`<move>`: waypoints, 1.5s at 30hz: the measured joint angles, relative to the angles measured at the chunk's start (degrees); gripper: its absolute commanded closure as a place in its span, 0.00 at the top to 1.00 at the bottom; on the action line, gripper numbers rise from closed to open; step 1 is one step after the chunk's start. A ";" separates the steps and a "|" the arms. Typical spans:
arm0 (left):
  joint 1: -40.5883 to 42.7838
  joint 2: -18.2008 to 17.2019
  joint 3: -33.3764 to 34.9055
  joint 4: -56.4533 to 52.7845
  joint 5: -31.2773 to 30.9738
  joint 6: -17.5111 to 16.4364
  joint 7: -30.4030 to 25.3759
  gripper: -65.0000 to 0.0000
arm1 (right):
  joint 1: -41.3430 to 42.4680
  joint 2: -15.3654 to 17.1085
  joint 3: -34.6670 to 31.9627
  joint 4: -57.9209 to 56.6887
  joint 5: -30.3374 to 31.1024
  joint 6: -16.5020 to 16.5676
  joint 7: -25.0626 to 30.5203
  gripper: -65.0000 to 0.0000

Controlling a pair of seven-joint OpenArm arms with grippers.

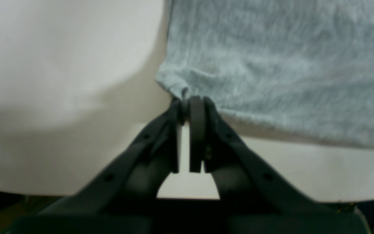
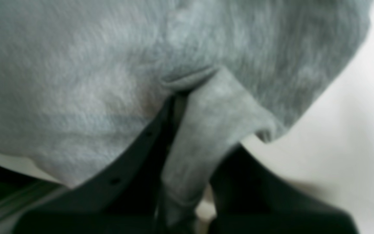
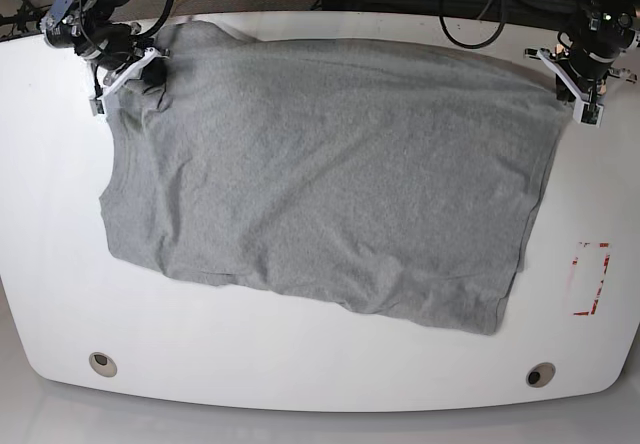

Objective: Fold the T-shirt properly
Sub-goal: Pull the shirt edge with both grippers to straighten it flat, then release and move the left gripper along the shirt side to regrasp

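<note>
While each gripper, left gripper (image 1: 187,104) and right gripper (image 2: 177,97), pinches the T-shirt (image 3: 330,174), lift both evenly off the surface (image 3: 300,364), keeping cloth taut.

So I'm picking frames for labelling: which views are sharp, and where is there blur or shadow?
Base view: sharp, evenly lit, T-shirt crisp on the table. Left wrist view: soft, the left claw dark, with a shadow beside it. Right wrist view: blurriest, the right claw a smeared dark shape under cloth.
</note>
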 measured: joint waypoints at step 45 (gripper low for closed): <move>5.84 0.09 -1.01 2.75 -0.39 0.00 -0.39 0.02 | -10.21 7.30 8.83 0.90 28.11 -0.13 -4.39 0.05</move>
